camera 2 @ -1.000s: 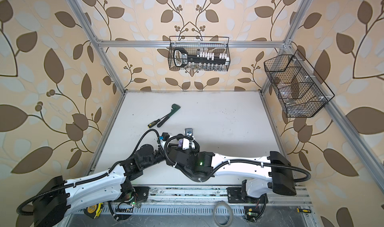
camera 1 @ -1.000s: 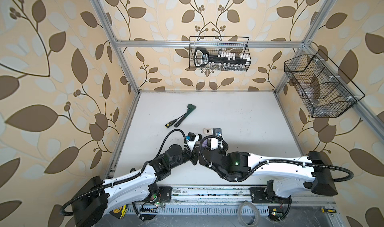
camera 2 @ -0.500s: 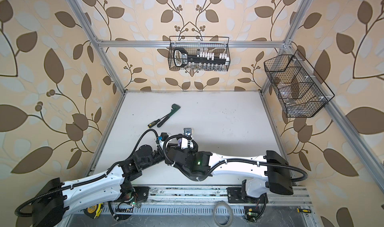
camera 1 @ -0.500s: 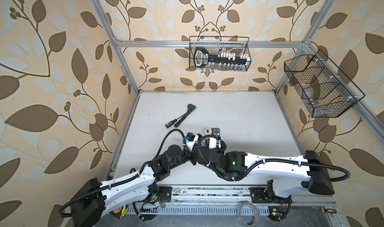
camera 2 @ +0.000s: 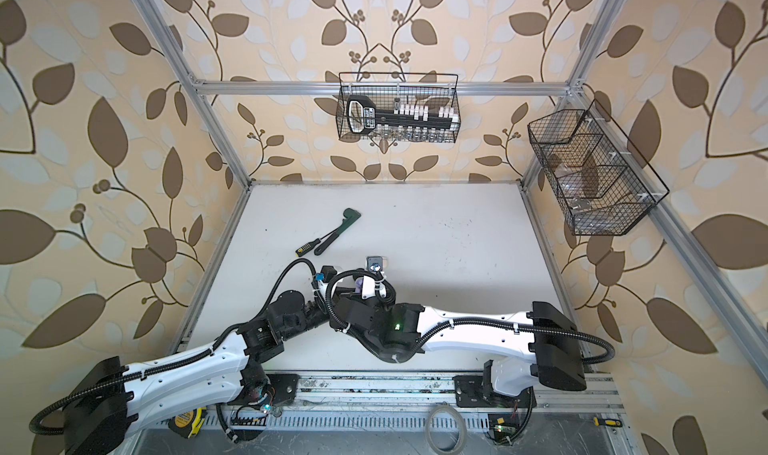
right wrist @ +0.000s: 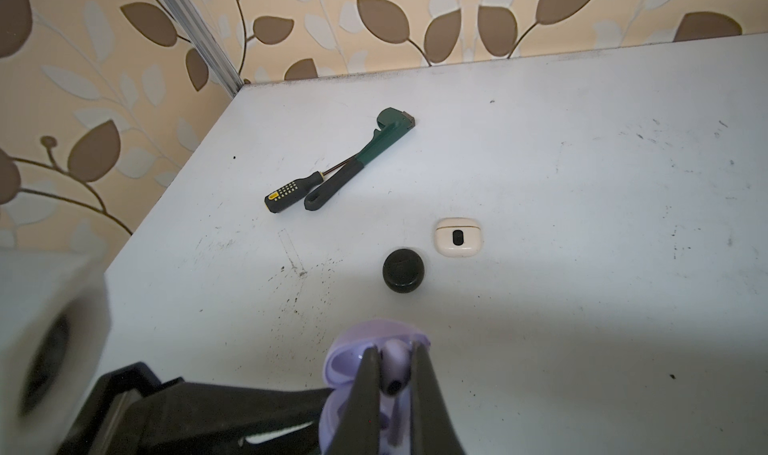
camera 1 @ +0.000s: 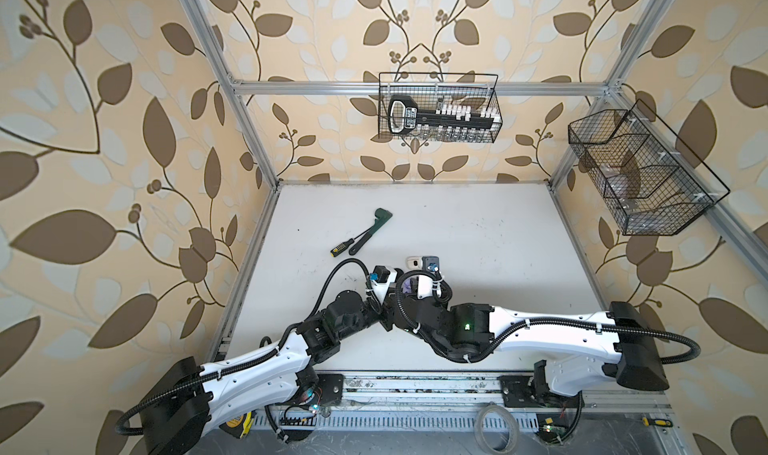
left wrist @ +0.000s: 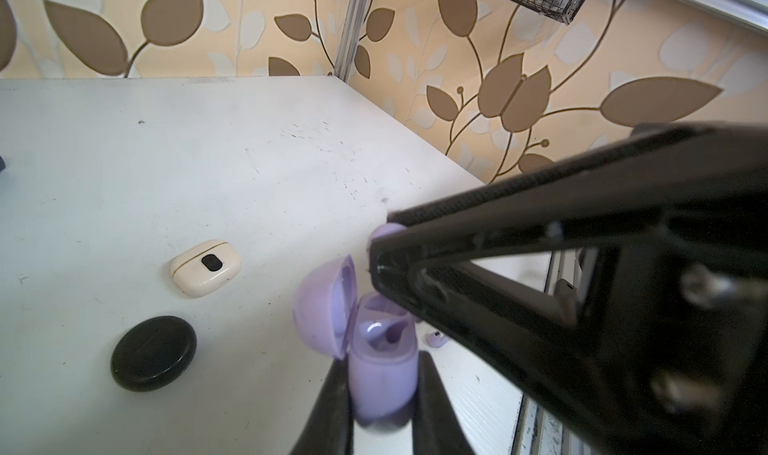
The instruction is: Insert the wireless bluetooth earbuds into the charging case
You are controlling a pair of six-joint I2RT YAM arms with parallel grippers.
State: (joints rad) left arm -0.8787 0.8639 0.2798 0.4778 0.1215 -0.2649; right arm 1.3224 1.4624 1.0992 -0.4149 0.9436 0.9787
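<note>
Student: As the eye travels from the left of the table [camera 1: 478, 232], what comes first?

Tutor: A screwdriver [right wrist: 291, 193] with a black-and-yellow handle, and a green pipe wrench [right wrist: 357, 162]. They lie side by side at the far left, the screwdriver's shaft meeting the wrench's handle.

Student: And toward the middle?

Tutor: A round black case [right wrist: 403, 271], closed. To its right and apart from it is a cream case [right wrist: 457, 237], also closed.

Student: Where is the open case?

Tutor: The lavender charging case [left wrist: 382, 374] stands upright, nearer than the two closed cases, with its lid [left wrist: 320, 303] swung back. The left gripper [left wrist: 380, 363] is clamped on its lower body, one finger on each side.

Student: What does the other arm carry?

Tutor: The right gripper [right wrist: 395, 357] is pinched on a lavender earbud [right wrist: 395, 365], held just above the open case and not seated. One well appears to contain a glossy earbud, though blur leaves this uncertain. A second lavender earbud [left wrist: 436, 340] lies on the table close beside the case.

Student: And at the right?

Tutor: A wire basket [camera 1: 640, 174] hangs on the right wall.
</note>
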